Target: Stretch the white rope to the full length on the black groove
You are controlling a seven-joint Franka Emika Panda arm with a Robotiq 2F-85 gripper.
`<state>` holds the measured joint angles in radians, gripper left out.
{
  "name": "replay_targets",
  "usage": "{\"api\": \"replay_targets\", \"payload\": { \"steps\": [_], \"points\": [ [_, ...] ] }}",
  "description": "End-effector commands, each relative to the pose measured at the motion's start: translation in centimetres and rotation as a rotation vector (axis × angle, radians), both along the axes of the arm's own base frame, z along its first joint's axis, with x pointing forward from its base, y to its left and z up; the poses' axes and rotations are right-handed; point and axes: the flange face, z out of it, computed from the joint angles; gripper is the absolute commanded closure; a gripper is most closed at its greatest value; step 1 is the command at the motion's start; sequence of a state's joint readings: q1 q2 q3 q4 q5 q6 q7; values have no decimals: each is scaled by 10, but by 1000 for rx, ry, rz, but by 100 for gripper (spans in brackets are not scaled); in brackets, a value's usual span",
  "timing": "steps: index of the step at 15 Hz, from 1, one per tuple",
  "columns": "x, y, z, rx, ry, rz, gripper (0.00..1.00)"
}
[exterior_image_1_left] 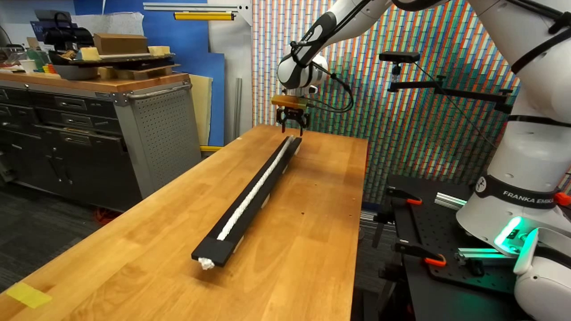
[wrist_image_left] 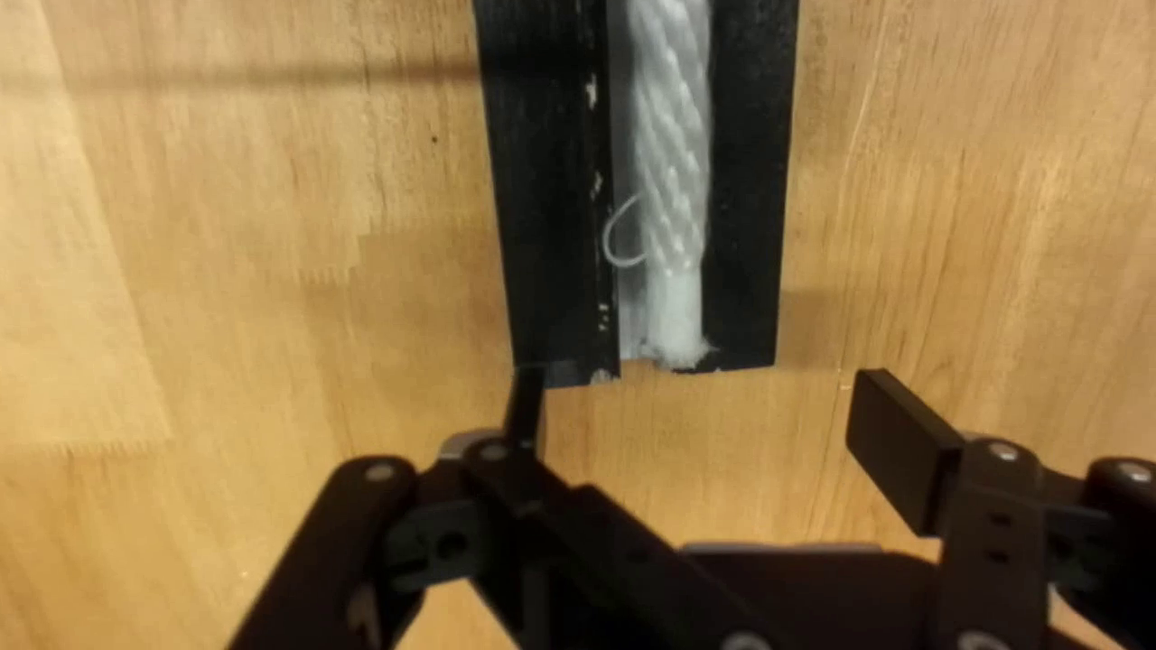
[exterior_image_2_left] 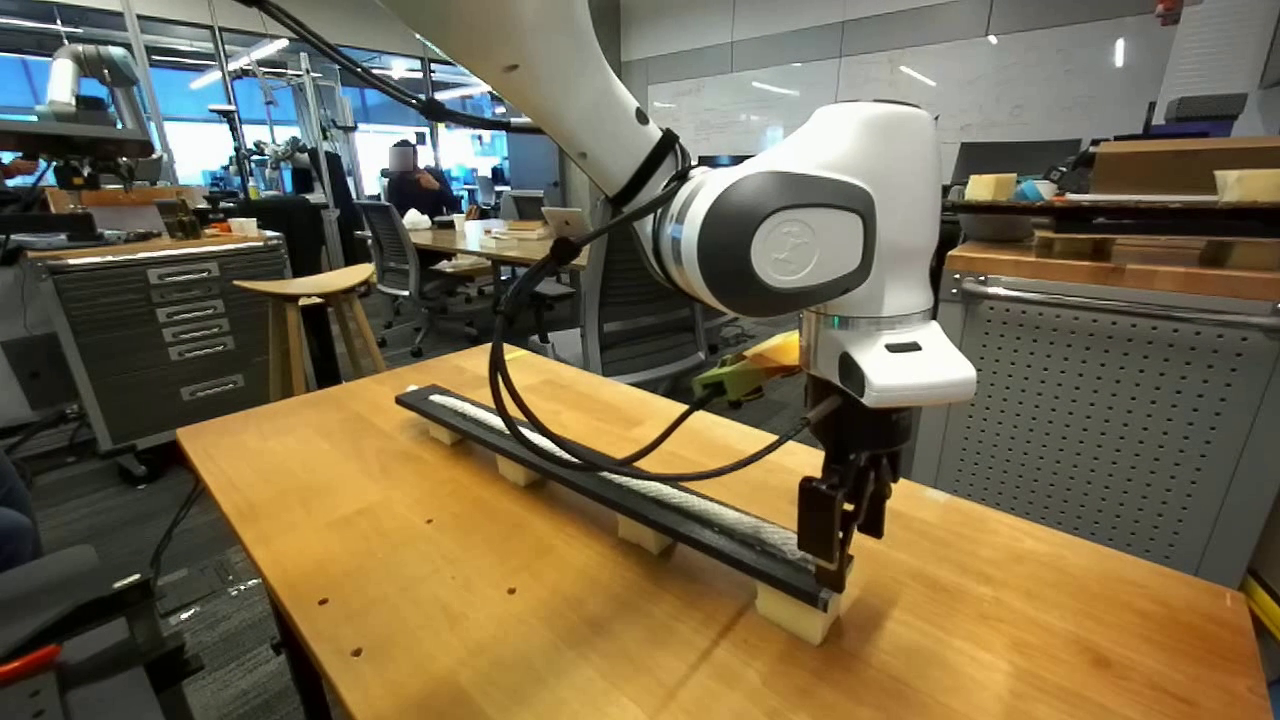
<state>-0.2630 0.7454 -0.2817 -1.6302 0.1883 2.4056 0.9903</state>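
Note:
The white rope lies straight along the channel of the black groove; both also show in an exterior view as rope and bar. At one end, a black piece crosses over the rope and a white tuft sticks out past it. In the wrist view the rope has its frayed end at the edge of the groove, with a loose thread loop beside it. My gripper is open and empty, its fingers apart just beyond that end. It shows in both exterior views.
Pale blocks hold the groove above the wooden table. Black cables hang from the arm in front of the bar. Yellow tape sticks to a table corner. A tool cabinet stands beside the table.

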Motion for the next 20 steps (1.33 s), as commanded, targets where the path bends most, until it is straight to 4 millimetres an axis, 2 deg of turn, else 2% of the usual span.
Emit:
{"api": "replay_targets", "payload": {
  "steps": [1, 5, 12, 20],
  "points": [
    [-2, 3, 22, 12, -44, 31, 0],
    [7, 21, 48, 41, -34, 114, 0],
    [20, 57, 109, 83, 29, 325, 0],
    [27, 78, 145, 175, 111, 559, 0]
  ]
}}
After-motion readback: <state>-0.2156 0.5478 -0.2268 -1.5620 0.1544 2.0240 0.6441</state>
